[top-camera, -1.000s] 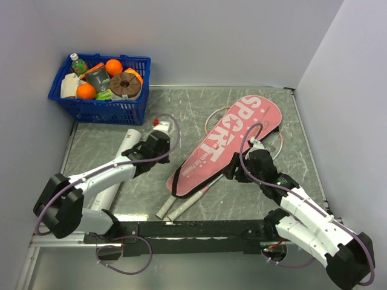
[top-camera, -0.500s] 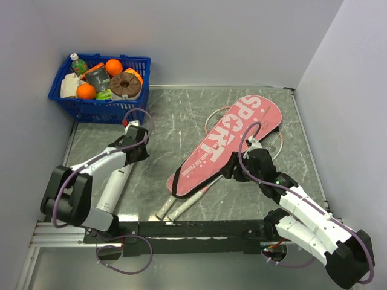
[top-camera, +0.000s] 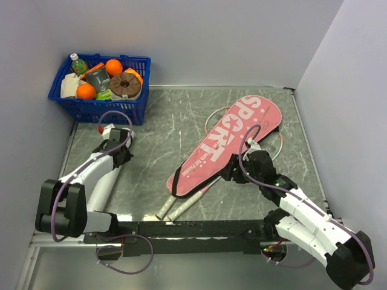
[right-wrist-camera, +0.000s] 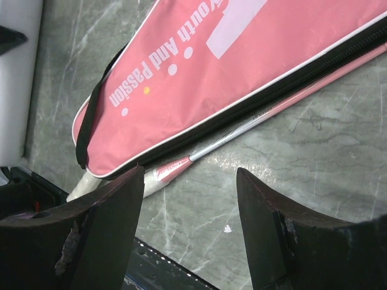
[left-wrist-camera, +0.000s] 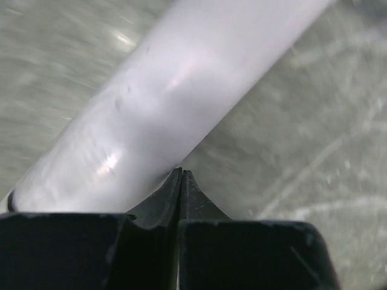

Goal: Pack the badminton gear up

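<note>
**A:** Where does the gear lie?

**B:** The pink bag (top-camera: 233,142) lies slantwise on the tabletop (top-camera: 181,109), lettered side up. It lies on top of both rackets (top-camera: 175,208). Their whitish handles stick out at its narrow near end, and their hoops peep out beside the wide far end. The white tube (left-wrist-camera: 181,90) lies on the left, partly under the left arm.

**A:** And the pincers?

**B:** The left pincer (left-wrist-camera: 181,175) is pressed shut on nothing, its tips just beside the tube's wall. The right pincer (right-wrist-camera: 188,175) hovers with its jaws wide over the bag's narrow end and the racket shafts.

**A:** How will these things handle?

**B:** The bag looks like soft, limp, light cloth. I would take it by the black strap (right-wrist-camera: 91,115) or by the zipped edge. The rackets look light and stiff but thin, and their strings are probably delicate, so I would hold them by the handles. The tube looks smooth and round, so it will likely roll or slip. It wants open jaws across its middle.

**A:** Anything in the way?

**B:** The bag pins the rackets down. The blue basket (top-camera: 109,112) of groceries stands just beyond the left pincer, close to the tube's far end.
</note>
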You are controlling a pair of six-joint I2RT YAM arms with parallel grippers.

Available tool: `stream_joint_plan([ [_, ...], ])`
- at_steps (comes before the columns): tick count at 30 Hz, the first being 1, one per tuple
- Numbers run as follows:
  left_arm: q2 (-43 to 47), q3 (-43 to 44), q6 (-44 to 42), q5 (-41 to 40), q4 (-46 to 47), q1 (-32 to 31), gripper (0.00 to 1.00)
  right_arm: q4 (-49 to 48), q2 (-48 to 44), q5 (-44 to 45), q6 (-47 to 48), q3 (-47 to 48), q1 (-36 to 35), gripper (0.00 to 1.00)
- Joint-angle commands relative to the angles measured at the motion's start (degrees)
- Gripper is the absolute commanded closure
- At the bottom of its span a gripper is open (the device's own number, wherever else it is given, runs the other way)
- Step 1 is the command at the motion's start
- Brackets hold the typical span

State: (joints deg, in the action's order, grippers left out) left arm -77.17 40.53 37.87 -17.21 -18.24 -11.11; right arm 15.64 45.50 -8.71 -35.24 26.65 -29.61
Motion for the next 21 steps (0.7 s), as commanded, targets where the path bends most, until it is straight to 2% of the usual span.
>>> stream_joint_plan([
  [1,2.46,2.18,3.70,-9.15,-2.68,2.85,0.95,-2.54,-1.72,-0.78,0.26,-1.34,0.25,0.30],
  [5,3.60,2.36,3.88,-7.23,-1.80,6.71,0.95,-1.75,-2.69,-0.87,0.44,-1.43,0.34,0.31],
  [13,7.81,4.99,2.30,-7.93,-3.38,6.72,0.96,-0.79,-4.54,-0.08,0.53,-1.87,0.25,0.30],
  [16,10.10,5.87,0.64,-3.19,-3.12,6.55,0.98,-1.22,-4.01,-0.17,0.26,-1.78,0.34,0.30],
  [19,12.82,5.61,0.36,-3.08,-1.89,2.08,0.99,-0.79,-3.40,0.53,0.35,-1.08,0.34,0.29],
  [21,12.04,7.09,0.80,-5.19,-4.07,-3.89,0.99,0.00,-2.96,1.58,0.26,-0.55,0.34,0.27],
])
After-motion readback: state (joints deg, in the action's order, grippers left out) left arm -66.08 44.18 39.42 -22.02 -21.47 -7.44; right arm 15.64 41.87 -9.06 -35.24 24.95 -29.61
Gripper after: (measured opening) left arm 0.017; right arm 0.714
